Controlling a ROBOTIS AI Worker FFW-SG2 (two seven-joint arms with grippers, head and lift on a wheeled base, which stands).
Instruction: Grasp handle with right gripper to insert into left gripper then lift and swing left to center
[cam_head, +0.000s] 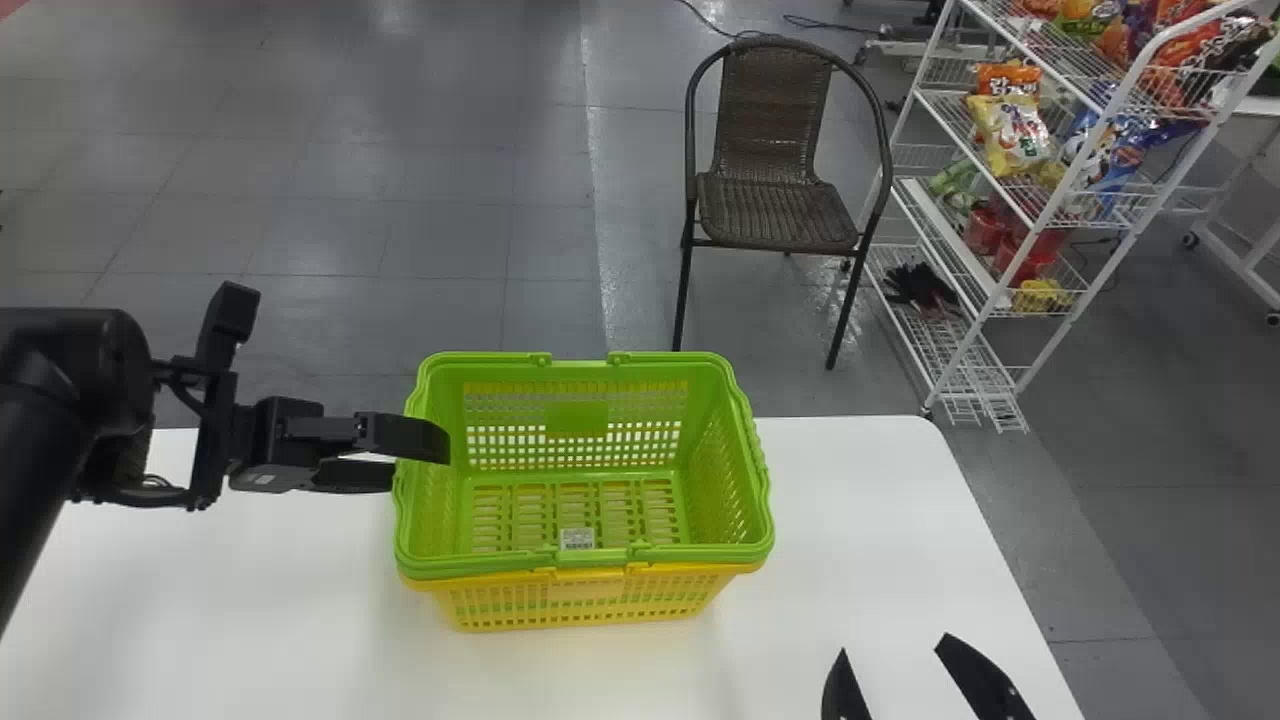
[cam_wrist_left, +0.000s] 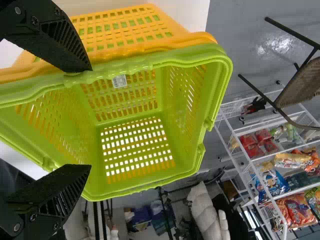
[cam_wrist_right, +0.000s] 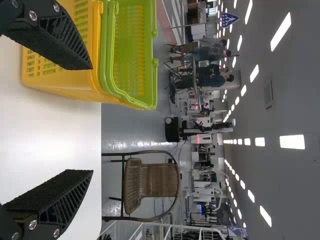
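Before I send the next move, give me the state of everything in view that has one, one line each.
Left gripper: open, at the baskets' left side
Right gripper: open, holding nothing
Green basket: upright, empty, nested in the yellow one
Green handles: folded down
Yellow basket: upright on the table
Chair: unoccupied
Rack: stocked
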